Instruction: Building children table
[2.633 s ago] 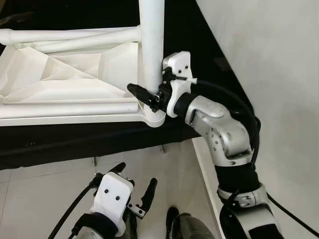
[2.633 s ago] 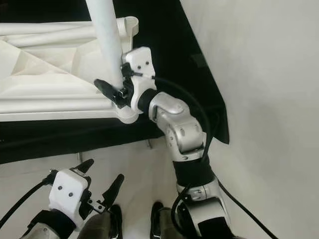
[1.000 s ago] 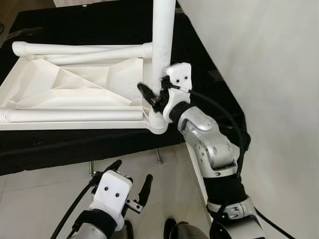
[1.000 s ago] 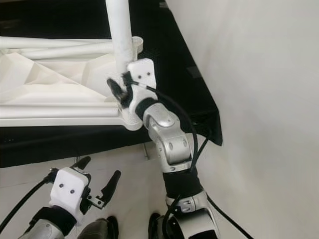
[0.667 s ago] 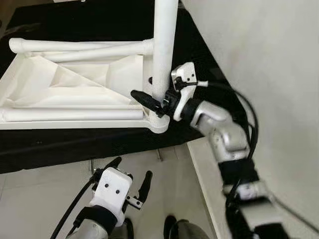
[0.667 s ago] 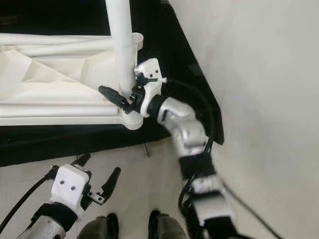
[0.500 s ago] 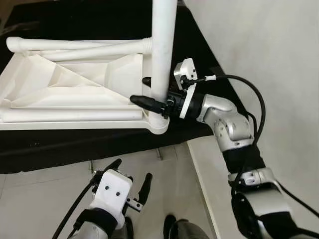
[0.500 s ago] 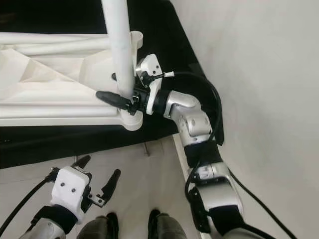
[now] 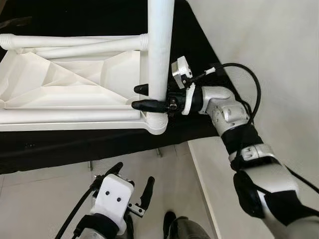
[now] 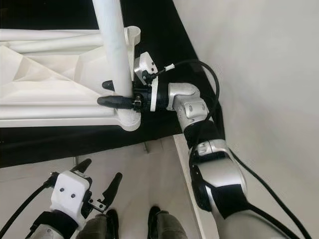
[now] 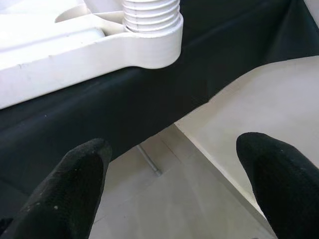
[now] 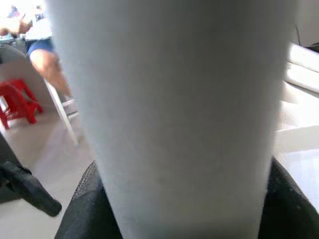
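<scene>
A: Nearest first? Left gripper (image 9: 133,186) hangs low over the tiled floor (image 9: 40,189), in front of the desk edge, fingers (image 11: 75,184) spread apart, nothing in them. Idle arm.

B: Robot's shoes (image 9: 172,221) at the bottom too. Next up?

A: Black-draped desk (image 9: 75,144). The upturned white plastic tabletop (image 9: 65,89) lies on it, ribbed underside up, so the corner sockets face upward for the legs.

B: And the task's thing?

A: Upright table leg (image 9: 159,50), standing in the near right corner socket (image 9: 157,123). Threaded collar visible at its base in the left wrist view. Right gripper (image 9: 144,97) reaches in from the right at the leg's foot, one finger on each side, clamped on the leg just above the socket.

B: Why that low?

A: My guess: gripping near the thread gives control for twisting the leg home and keeps it upright. Looks like the screwing-in step.

B: Farther back?

A: Two loose legs (image 9: 75,42) lying along the tabletop's far edge, another along the near edge. Pale wall (image 9: 269,50) on the right.
</scene>
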Controlling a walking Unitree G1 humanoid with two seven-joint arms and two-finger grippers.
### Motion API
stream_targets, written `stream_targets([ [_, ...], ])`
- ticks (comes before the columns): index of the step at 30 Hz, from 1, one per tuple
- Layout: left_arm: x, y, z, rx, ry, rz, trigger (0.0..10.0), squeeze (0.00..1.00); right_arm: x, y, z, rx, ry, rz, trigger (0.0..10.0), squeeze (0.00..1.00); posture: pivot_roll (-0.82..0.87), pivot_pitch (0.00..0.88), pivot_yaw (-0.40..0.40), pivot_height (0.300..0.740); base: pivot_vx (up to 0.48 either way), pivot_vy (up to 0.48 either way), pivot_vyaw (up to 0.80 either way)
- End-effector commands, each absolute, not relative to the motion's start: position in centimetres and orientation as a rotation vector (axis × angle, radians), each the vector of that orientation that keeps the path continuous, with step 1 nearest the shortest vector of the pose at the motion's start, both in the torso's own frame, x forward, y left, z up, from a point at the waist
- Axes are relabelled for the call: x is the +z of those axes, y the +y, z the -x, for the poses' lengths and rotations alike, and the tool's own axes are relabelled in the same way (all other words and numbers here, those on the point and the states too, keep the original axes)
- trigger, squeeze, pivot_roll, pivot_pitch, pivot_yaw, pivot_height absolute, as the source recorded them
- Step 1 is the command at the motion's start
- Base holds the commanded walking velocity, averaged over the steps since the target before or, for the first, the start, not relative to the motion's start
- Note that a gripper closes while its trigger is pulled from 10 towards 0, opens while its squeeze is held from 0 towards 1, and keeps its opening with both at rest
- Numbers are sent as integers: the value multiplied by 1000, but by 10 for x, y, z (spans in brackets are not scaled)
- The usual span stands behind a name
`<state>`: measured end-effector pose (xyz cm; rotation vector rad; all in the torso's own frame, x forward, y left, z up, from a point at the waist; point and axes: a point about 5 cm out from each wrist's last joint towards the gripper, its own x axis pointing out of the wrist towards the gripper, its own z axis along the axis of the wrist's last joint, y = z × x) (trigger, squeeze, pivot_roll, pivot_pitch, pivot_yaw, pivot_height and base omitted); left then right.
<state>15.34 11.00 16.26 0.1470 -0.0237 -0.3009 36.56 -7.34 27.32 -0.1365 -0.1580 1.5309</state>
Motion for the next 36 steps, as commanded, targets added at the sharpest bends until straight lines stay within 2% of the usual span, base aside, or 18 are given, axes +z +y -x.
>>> stream_targets([
  [1,163,109,-151,-294,-20,-142,10000,0,271,-69,-365,1569,-148,123,0,0,137,279,-69,740,0,0,0],
  [4,163,109,-151,-296,-19,-141,10000,0,272,-72,-366,1554,-157,128,0,0,137,279,-69,740,0,0,0],
  [9,163,110,-151,-296,-19,-138,10000,0,262,-84,-364,1367,-162,180,0,0,118,286,-69,740,0,0,0],
  [11,163,111,-152,-296,-19,-139,10000,0,241,-77,-358,1149,-73,210,0,0,120,282,-74,740,0,0,0],
  [12,163,111,-152,-296,-19,-139,10000,0,241,-77,-358,1149,-73,210,0,0,120,282,-74,740,0,0,0],
  [13,163,112,-152,-296,-19,-140,10000,0,231,-73,-360,915,-48,260,0,0,119,279,-75,740,0,0,0],
  [14,162,112,-152,-296,-19,-142,10000,0,219,-73,-353,692,-6,196,0,0,115,278,-74,740,0,0,0],
  [15,162,112,-152,-296,-19,-142,10000,0,219,-73,-353,692,-6,196,0,0,115,278,-74,740,0,0,0],
  [16,162,113,-155,-295,-22,-147,10000,0,208,-62,-335,546,24,130,0,0,111,266,-62,740,0,0,0],
  [17,162,113,-155,-295,-22,-147,10000,0,208,-62,-335,546,24,130,0,0,111,266,-62,740,0,0,0],
  [18,161,113,-157,-292,-25,-155,10000,0,211,-37,-326,623,-28,131,0,0,116,248,-59,740,0,0,0],
  [19,161,113,-158,-290,-27,-158,10000,0,214,-29,-327,638,-53,136,0,0,116,248,-59,740,0,0,0],
  [26,159,114,-160,-287,-26,-165,10000,0,221,-18,-337,660,-70,127,0,0,117,225,-60,740,0,0,0],
  [27,158,114,-162,-284,-25,-168,10000,0,225,-17,-344,672,-78,127,10000,0,120,218,-64,740,0,0,0],
  [28,157,115,-163,-279,-25,-170,10000,0,230,-17,-347,711,-103,87,10000,784,110,210,-60,740,0,0,0],
  [30,156,116,-164,-275,-25,-171,10000,0,234,-18,-349,737,-122,58,10000,784,110,210,-60,740,0,0,0],
  [31,156,117,-165,-269,-25,-166,10000,0,236,-20,-346,752,-135,22,10000,1000,107,206,-60,740,0,0,0],
  [36,155,119,-168,-259,-24,-159,10000,0,242,-24,-334,761,-164,-12,10000,1000,102,197,-55,740,0,0,0],
])
